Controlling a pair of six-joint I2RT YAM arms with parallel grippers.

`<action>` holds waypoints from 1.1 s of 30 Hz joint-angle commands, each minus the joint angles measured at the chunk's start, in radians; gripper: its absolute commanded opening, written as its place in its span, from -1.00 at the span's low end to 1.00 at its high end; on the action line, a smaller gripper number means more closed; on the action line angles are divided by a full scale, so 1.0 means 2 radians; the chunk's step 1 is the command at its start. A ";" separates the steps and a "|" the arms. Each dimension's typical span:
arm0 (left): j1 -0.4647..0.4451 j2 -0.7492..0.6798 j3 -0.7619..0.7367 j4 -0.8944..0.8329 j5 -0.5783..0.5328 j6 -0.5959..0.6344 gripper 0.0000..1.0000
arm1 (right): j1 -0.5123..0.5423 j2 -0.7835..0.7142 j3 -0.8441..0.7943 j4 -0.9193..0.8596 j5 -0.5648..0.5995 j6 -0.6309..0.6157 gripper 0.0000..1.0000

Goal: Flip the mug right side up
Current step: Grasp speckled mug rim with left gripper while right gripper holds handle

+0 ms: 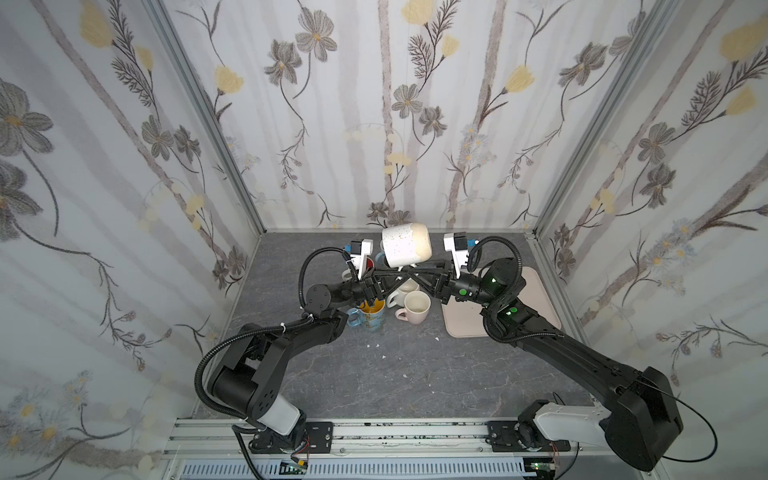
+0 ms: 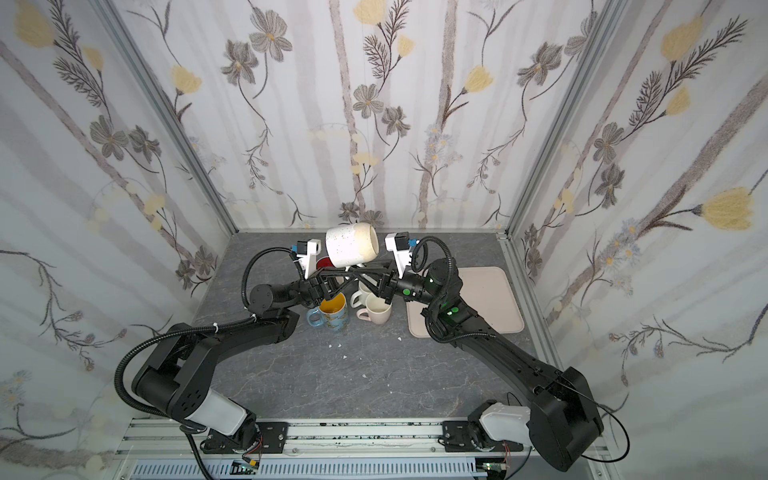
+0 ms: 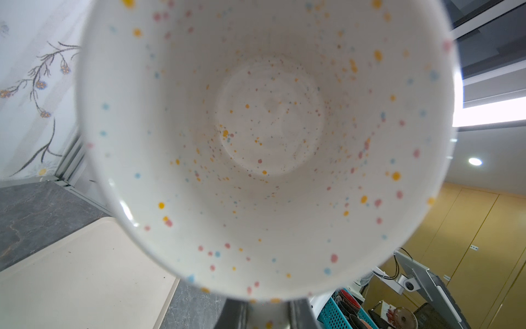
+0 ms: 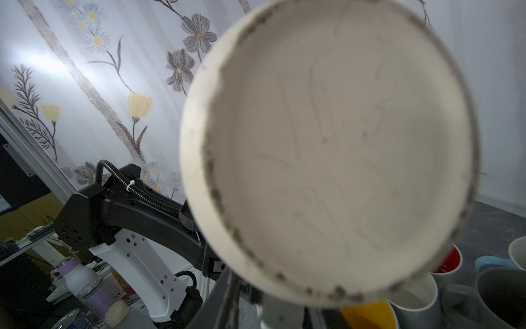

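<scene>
One speckled mug (image 1: 405,245) on its side just above both grippers, handle clamped in the closed left gripper (image 1: 405,269); right gripper (image 1: 412,270) state unclear; beneath them four mugs (image 1: 417,307), one tray (image 1: 536,291).

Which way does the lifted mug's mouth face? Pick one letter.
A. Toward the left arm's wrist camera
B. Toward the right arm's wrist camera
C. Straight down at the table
A: the left wrist view looks straight into the mug's speckled inside, while the right wrist view shows only its unglazed base.
</scene>
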 commanded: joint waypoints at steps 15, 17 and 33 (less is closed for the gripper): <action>0.007 -0.048 -0.003 -0.058 0.004 0.079 -1.00 | -0.014 -0.077 -0.019 -0.071 0.050 -0.092 0.15; 0.007 -0.062 -0.004 -0.094 0.004 0.103 -1.00 | -0.017 -0.084 -0.023 -0.074 0.054 -0.095 0.15; 0.009 -0.225 0.030 -0.562 -0.055 0.395 -1.00 | -0.040 -0.111 -0.043 -0.110 0.096 -0.105 0.18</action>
